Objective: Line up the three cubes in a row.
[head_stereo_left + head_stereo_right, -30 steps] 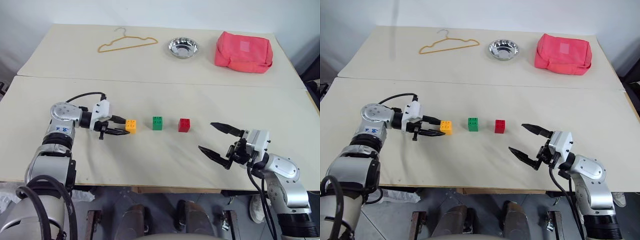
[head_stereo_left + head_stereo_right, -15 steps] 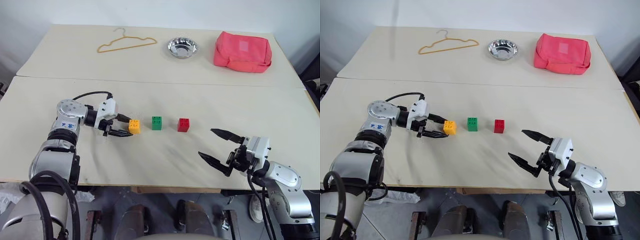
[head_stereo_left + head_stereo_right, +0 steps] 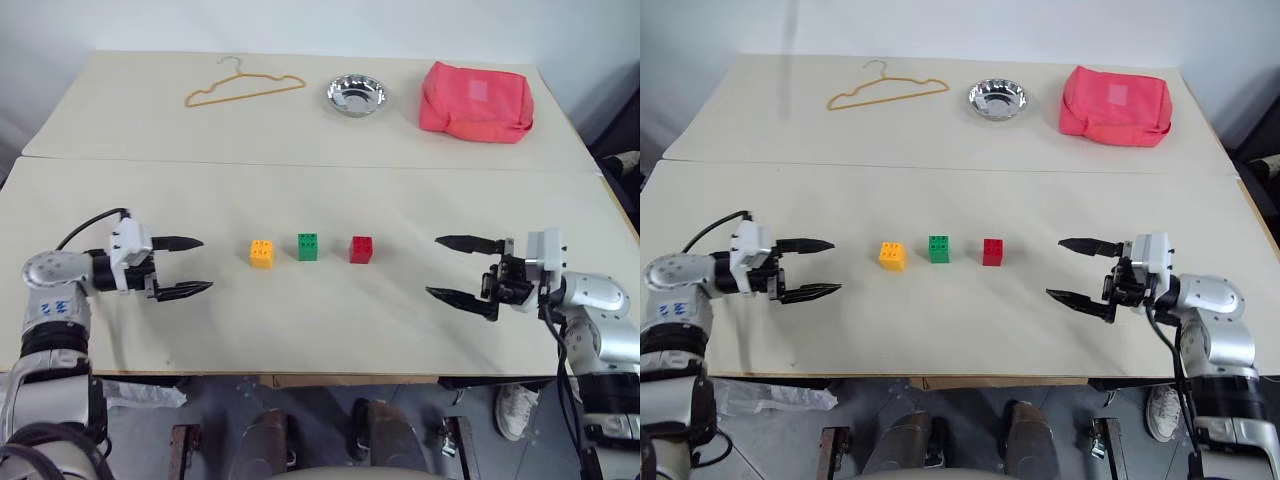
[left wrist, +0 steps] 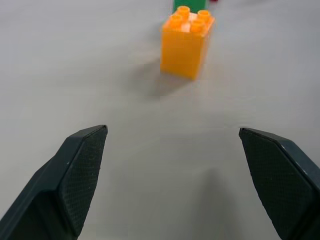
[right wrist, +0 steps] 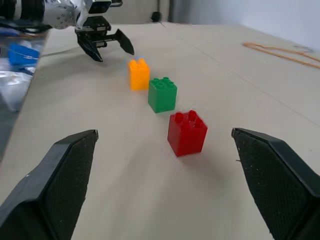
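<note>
three small studded cubes stand in a row across the middle of the near bench (image 3: 320, 330): the orange-yellow cube (image 3: 261, 253) on the left, the green cube (image 3: 308, 246) in the centre and the red cube (image 3: 361, 249) on the right. narrow gaps part them, none touching its neighbour, all upright with studs on top. the orange-yellow one sits turned a little askew against the other two.

the left gripper (image 3: 186, 267) hovers to the left of the row, apart from the orange-yellow cube, its two black fingers spread wide and released, grasping nothing, tips pointing toward the cubes. the right gripper (image 3: 448, 268) hangs well to the right of the red cube, also spread wide and empty, its tips pointing back toward the row.

on the far bench (image 3: 130, 110) lie a yellow wire hanger (image 3: 243, 90) at the left, a steel bowl (image 3: 355, 94) in the middle and a pinkish-red fabric pouch (image 3: 475, 101) at the right, all well apart from the cubes.
</note>
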You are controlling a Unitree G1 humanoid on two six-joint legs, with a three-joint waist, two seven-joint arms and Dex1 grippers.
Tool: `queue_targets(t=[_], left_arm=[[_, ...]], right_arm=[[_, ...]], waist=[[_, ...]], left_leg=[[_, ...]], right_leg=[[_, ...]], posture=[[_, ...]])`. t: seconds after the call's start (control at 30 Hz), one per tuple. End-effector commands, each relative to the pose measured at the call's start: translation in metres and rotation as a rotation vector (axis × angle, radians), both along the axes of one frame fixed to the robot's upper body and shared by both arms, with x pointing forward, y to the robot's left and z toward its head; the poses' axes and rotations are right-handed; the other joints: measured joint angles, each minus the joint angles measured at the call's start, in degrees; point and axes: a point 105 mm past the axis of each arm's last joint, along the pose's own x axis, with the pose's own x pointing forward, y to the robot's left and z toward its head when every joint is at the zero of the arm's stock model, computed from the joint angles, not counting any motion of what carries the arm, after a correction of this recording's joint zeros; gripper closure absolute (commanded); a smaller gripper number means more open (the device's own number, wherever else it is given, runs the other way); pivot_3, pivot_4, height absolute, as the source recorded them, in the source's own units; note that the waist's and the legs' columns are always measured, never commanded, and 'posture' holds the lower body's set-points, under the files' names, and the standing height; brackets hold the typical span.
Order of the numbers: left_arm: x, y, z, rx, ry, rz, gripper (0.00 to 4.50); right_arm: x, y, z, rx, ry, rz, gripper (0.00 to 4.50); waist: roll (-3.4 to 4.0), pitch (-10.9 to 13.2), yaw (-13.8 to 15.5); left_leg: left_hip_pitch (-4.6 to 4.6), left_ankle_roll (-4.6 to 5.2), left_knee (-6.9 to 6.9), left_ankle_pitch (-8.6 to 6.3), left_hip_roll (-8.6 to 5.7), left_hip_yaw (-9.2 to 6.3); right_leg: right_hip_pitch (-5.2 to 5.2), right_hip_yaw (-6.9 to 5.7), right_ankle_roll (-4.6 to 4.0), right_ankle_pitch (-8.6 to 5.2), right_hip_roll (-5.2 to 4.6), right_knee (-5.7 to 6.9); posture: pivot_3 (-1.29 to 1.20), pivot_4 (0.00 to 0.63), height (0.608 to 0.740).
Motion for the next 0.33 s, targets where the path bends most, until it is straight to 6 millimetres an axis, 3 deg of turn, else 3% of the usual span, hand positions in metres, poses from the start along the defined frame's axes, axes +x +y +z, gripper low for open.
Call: queue_targets(t=[0.03, 0.33], left_arm=[[-0.002, 0.007, 0.029, -0.051, -0.108, 0.049, 0.01], [-0.01, 0.005, 0.042, -0.102, -0.126, 0.054, 0.01]], right_arm=[[0.001, -0.01, 0.009, -0.011, -0.033, 0.026, 0.0], [0.008, -0.001, 0.021, -0.001, -0.096, 0.049, 0.0]], waist=[[0.0, 0.0, 0.7], [0.01, 0.0, 0.6]], left_leg=[[-0.01, 0.0, 0.07, 0.0, -0.01, 0.01], [-0.03, 0.04, 0.17, -0.04, -0.06, 0.09]], right_leg=[[0.03, 0.03, 0.0, 0.0, -0.01, -0.01], [0.03, 0.06, 0.0, 0.0, -0.05, 0.0]], posture=[[0.0, 0.15, 0.74], [0.0, 0.15, 0.74]])
